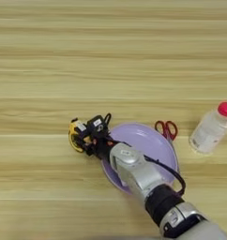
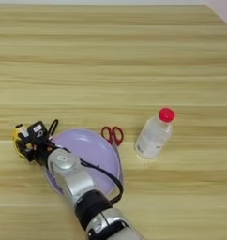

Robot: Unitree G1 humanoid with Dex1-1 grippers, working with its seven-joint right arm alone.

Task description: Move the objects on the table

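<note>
the silver forearm comes in from the bottom right and reaches up-left across the near-left part of the lilac plate, a black cable looping over it. at its end the tool sits just past the plate's left rim, right at the yellow-and-black tape measure, which is left of the plate. the black fingers crowd the tape measure and seem to touch it, but i cannot tell whether they are closed on it or apart. just beyond the plate's far-right rim lie the red-handled scissors, the blades hidden near or under the rim. further right, well apart from the plate, the clear bottle with its red cap stands upright, cap on top.
</note>
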